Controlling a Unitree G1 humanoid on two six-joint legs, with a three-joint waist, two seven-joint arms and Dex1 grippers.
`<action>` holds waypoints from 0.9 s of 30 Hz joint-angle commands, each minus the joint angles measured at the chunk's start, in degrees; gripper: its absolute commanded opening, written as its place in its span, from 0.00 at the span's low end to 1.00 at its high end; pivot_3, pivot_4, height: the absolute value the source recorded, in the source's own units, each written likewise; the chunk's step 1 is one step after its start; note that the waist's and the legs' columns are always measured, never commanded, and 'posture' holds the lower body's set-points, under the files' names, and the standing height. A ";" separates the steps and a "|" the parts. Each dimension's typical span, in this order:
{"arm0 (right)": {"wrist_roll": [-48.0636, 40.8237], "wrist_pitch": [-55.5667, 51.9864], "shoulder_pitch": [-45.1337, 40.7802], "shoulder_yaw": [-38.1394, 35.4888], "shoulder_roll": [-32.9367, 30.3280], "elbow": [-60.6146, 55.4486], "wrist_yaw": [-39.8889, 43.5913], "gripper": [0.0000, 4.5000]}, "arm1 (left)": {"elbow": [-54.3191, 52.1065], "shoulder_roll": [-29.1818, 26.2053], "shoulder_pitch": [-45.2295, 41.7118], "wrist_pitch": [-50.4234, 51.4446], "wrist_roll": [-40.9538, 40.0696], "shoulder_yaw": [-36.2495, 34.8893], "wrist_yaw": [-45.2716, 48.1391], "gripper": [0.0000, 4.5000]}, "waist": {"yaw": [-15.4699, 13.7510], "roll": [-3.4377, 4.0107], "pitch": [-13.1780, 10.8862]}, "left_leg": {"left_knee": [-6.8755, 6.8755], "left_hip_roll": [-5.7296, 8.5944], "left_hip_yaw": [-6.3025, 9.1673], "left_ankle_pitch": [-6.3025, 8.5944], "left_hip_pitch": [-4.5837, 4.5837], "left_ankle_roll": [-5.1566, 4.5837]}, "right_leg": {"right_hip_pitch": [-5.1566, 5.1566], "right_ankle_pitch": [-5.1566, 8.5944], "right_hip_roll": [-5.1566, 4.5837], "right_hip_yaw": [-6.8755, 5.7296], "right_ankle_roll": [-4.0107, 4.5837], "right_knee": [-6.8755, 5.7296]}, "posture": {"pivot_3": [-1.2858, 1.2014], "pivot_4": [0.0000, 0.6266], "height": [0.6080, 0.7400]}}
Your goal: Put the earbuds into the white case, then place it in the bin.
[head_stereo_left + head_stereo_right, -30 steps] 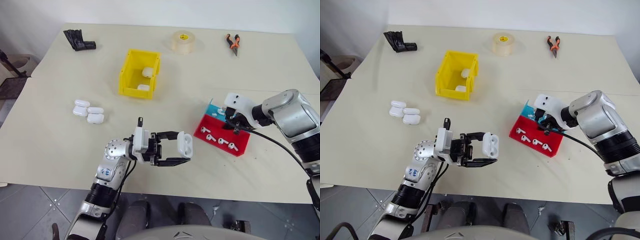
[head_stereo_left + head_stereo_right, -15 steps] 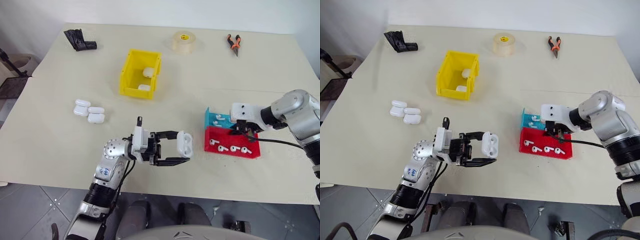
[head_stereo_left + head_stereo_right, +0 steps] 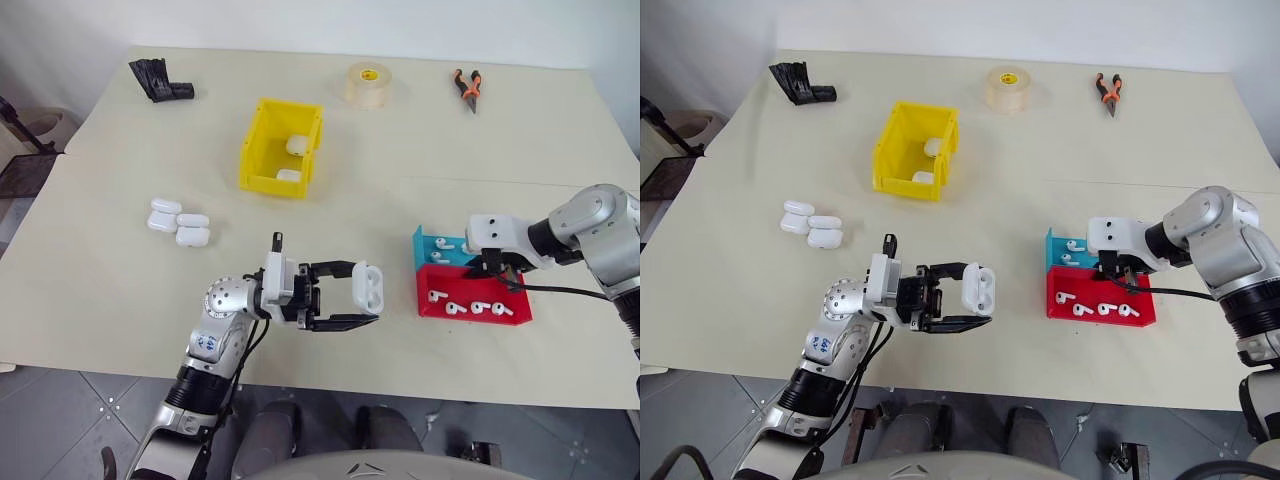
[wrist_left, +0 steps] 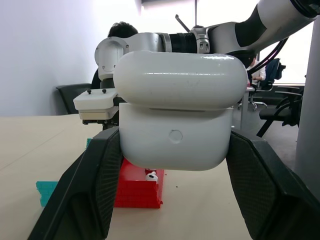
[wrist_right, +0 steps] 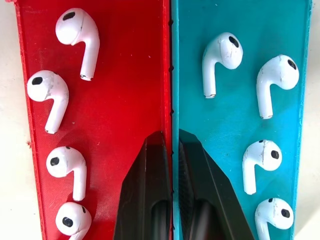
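My left gripper is shut on a white case and holds it level above the table's near edge. The black fingers clamp the sides of the case, whose lid looks hinged back. At the right, several earbuds lie in a red and teal tray. My right gripper points down into it, shut on the wall between the two halves. Far across the table stands the yellow bin with two white cases inside.
More white cases lie in a cluster at the left. At the back are a tape roll, orange-handled pliers and a black object. A person sits behind the table in the left wrist view.
My right gripper has dragged the tray to the right and turned it square to the table edge. The left gripper and its case have stayed put.
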State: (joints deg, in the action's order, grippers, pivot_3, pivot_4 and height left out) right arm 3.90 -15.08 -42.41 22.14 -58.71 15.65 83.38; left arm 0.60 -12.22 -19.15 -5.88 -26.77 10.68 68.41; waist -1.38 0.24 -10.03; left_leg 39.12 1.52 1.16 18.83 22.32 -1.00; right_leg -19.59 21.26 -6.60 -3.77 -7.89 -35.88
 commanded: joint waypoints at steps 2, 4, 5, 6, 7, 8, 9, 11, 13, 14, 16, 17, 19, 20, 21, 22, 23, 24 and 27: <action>2.37 -1.77 1.66 0.32 0.25 -0.55 0.30 0.01 | -1.86 0.01 0.34 -0.07 -1.13 -0.20 0.11 0.62 | 0.02 0.00 0.00 | 0.00 0.00 0.00 0.00 -0.01 0.00 | 0.01 0.00 0.00 0.01 0.00 0.00 | 0.52 0.24 1.00; 2.25 -2.22 1.83 0.23 0.33 -1.14 0.75 0.01 | -1.96 0.02 0.37 -0.03 -1.11 -0.18 0.06 0.62 | 0.02 0.00 0.00 | 0.00 0.00 0.00 0.00 -0.02 0.00 | 0.02 0.00 0.00 0.00 0.00 0.00 | 0.52 0.24 1.00; 2.19 -2.40 1.91 0.18 0.34 -1.39 0.91 0.01 | -2.01 0.03 0.39 -0.01 -1.11 -0.17 0.03 0.62 | 0.03 0.00 0.00 | 0.00 0.00 0.00 0.00 -0.02 0.00 | 0.02 0.00 0.00 0.00 0.00 0.00 | 0.52 0.24 1.00; 2.11 -2.73 1.98 0.10 0.36 -1.68 0.98 0.01 | -2.05 0.04 0.41 0.00 -1.10 -0.16 0.00 0.62 | 0.03 0.00 0.00 | 0.00 0.00 0.00 0.00 -0.02 0.00 | 0.02 0.00 0.00 0.01 0.00 0.00 | 0.52 0.24 1.00; 1.95 -2.99 2.02 0.10 0.36 -1.99 1.33 0.01 | -2.01 0.05 0.37 0.01 -1.10 -0.16 0.00 0.62 | 0.04 0.00 0.00 | 0.00 0.00 0.00 0.00 -0.02 0.00 | 0.02 0.00 0.00 0.01 0.00 0.00 | 0.52 0.24 1.00; 1.82 -3.19 2.09 0.07 0.31 -2.26 1.58 0.01 | -2.04 0.07 0.37 0.03 -1.08 -0.14 -0.03 0.62 | 0.03 0.00 0.00 | 0.00 0.00 0.00 0.00 -0.02 0.00 | 0.02 0.00 0.00 0.01 0.00 0.00 | 0.52 0.24 1.00; 1.75 -3.43 2.16 0.01 0.28 -2.48 1.66 0.13 | -2.08 0.09 0.38 0.05 -1.08 -0.13 -0.06 0.62 | 0.02 0.00 0.00 | 0.00 0.00 0.00 0.00 -0.02 0.00 | 0.02 0.00 0.00 0.01 0.00 0.00 | 0.52 0.24 1.00; 1.36 -3.84 2.23 -0.34 0.50 -2.70 1.83 0.24 | -2.14 0.12 0.40 0.12 -1.08 -0.09 -0.09 0.62 | 0.05 0.00 0.00 | 0.00 0.00 0.00 0.00 -0.01 0.00 | 0.00 0.00 -0.01 0.01 0.00 0.00 | 0.52 0.24 1.00; 1.42 -4.03 2.05 -0.68 0.94 -2.51 1.57 0.30 | -2.23 0.14 0.46 0.19 -1.10 -0.06 -0.12 0.62 | 0.09 0.00 0.00 | 0.00 0.00 0.00 0.00 -0.02 0.00 | 0.01 0.00 0.00 0.01 0.00 0.01 | 0.52 0.24 1.00; 1.50 -4.15 1.96 -0.81 1.11 -2.40 1.43 0.30 | -2.27 0.15 0.49 0.22 -1.11 -0.05 -0.14 0.62 | 0.12 0.00 0.00 | 0.00 -0.01 -0.01 0.00 -0.02 0.00 | 0.01 0.00 0.01 0.02 0.00 0.01 | 0.52 0.24 1.00; 1.60 -4.09 1.88 -0.96 1.19 -2.34 1.55 0.30 | -2.32 0.15 0.51 0.31 -1.12 -0.06 -0.19 0.62 | 0.17 0.00 0.00 | 0.00 -0.03 -0.01 0.00 -0.02 0.00 | 0.01 0.00 0.01 0.02 0.00 0.01 | 0.52 0.24 1.00; 1.66 -3.98 1.82 -0.98 1.19 -2.32 1.67 0.30 | -2.30 0.15 0.50 0.33 -1.12 -0.08 -0.19 0.62 | 0.17 0.00 0.00 | 0.00 -0.03 -0.01 0.00 -0.02 0.00 | 0.01 0.00 0.01 0.02 0.00 0.01 | 0.52 0.24 1.00; 1.74 -3.90 1.66 -1.07 1.21 -2.25 1.81 0.30 | -2.37 0.17 0.53 0.40 -1.11 -0.07 -0.24 0.62 | 0.18 0.00 0.00 | 0.00 -0.03 -0.02 0.00 -0.02 0.00 | 0.01 0.00 0.01 0.02 0.00 0.01 | 0.52 0.24 1.00; 1.66 -3.95 1.37 -1.15 1.22 -2.33 2.07 0.30 | -2.41 0.17 0.56 0.43 -1.12 -0.07 -0.26 0.62 | 0.17 0.00 0.00 | 0.00 -0.03 -0.02 0.00 -0.02 0.00 | 0.01 0.00 0.01 0.02 0.00 0.01 | 0.52 0.24 1.00; 1.55 -4.16 0.92 -1.27 1.30 -2.40 2.27 0.30 | -2.44 0.16 0.59 0.47 -1.14 -0.07 -0.26 0.62 | 0.17 0.00 0.00 | 0.00 -0.03 -0.02 0.00 -0.02 0.00 | 0.01 0.00 0.01 0.02 0.00 0.01 | 0.52 0.24 1.00; 1.44 -4.15 0.37 -1.43 1.32 -2.47 2.52 0.30 | -2.45 0.15 0.61 0.52 -1.16 -0.08 -0.27 0.62 | 0.18 0.00 0.00 | 0.00 -0.02 -0.02 0.00 -0.02 0.00 | 0.01 0.00 0.01 0.02 0.00 0.01 | 0.52 0.24 1.00; 1.39 -4.10 -0.10 -1.58 1.35 -2.51 2.64 0.30 | -2.46 0.14 0.62 0.56 -1.18 -0.09 -0.28 0.62 | 0.18 0.00 0.00 | 0.00 -0.02 -0.02 0.00 -0.02 0.00 | 0.00 0.00 0.01 0.03 0.00 0.01 | 0.52 0.24 1.00; 1.39 -4.10 -0.46 -1.71 1.38 -2.51 2.74 0.30 | -2.47 0.14 0.62 0.60 -1.19 -0.09 -0.27 0.62 | 0.19 0.00 0.00 | 0.00 -0.02 -0.03 0.00 -0.02 0.00 | -0.01 0.00 0.01 0.03 0.00 0.01 | 0.52 0.24 1.00; 1.22 -4.69 -1.80 -2.18 1.44 -2.70 3.24 0.30 | -2.42 0.14 0.58 0.71 -1.22 -0.13 -0.15 0.62 | 0.19 0.00 0.00 | -0.01 -0.03 -0.05 0.00 -0.01 0.00 | -0.04 0.00 0.01 0.04 0.00 0.01 | 0.52 0.24 1.00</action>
State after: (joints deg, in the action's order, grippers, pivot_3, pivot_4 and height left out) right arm 5.38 -19.15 -42.45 21.10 -57.12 13.62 85.21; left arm 0.55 -12.28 -18.82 -4.99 -26.78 10.61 68.35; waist -1.19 0.24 -10.03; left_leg 39.11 1.49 1.11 18.83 22.32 -1.00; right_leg -19.63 21.26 -6.59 -3.72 -7.89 -35.87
